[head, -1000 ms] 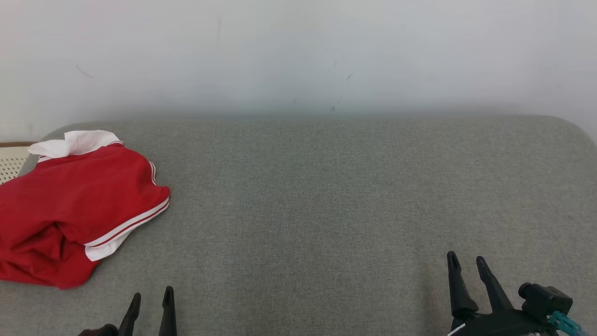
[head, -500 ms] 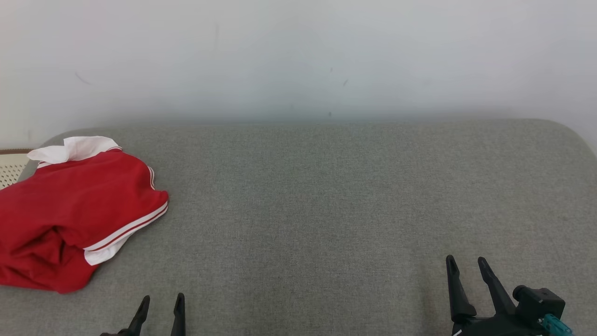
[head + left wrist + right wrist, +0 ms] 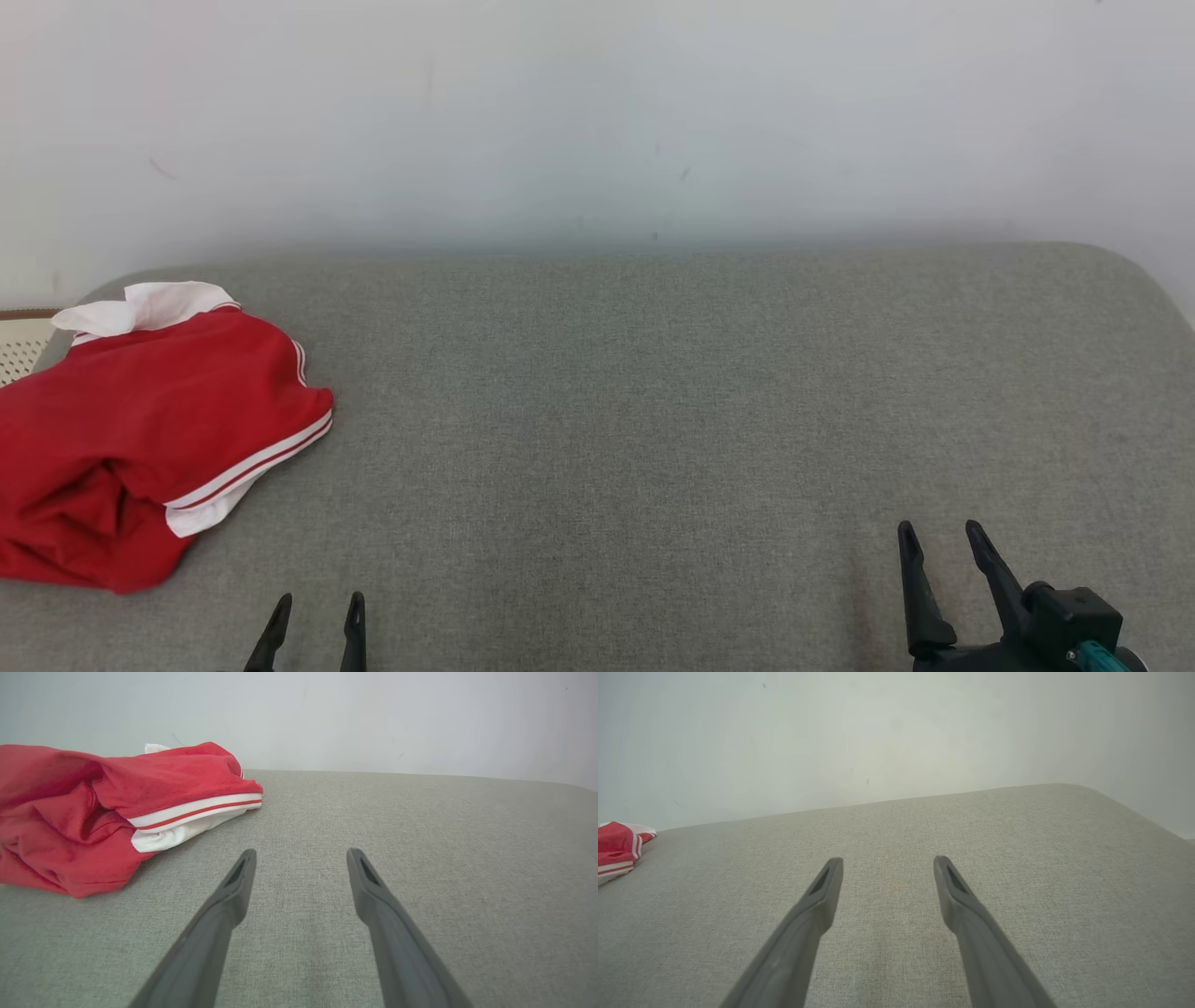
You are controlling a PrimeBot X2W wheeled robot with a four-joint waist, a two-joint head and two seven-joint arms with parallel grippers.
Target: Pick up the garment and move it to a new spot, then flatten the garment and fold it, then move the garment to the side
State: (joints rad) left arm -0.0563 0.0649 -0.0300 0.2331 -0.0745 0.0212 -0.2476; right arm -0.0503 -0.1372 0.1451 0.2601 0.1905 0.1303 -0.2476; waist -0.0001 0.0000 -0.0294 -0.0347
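The garment [image 3: 140, 429] is a red shirt with a white collar and white-striped sleeve trim, lying crumpled at the far left of the grey cushioned surface [image 3: 653, 420]. The left wrist view has the garment [image 3: 93, 807] at its upper left, apart from the fingers. My left gripper [image 3: 317, 605] stands open at the bottom edge of the head view, to the right of and nearer than the shirt, and my left gripper [image 3: 301, 856] holds nothing. Over bare fabric at the lower right, my right gripper [image 3: 938, 532] is open and empty. A corner of the garment [image 3: 619, 849] shows far left of my right gripper [image 3: 887, 861].
A pale wall [image 3: 597, 112] rises behind the surface. A cream perforated object [image 3: 21, 341] pokes out at the far left edge behind the shirt. The surface's rounded right corner [image 3: 1148, 280] curves away at the back right.
The whole head picture has shifted slightly, so the camera moved. Both grippers sit a little lower in view, still open. The garment lies as before.
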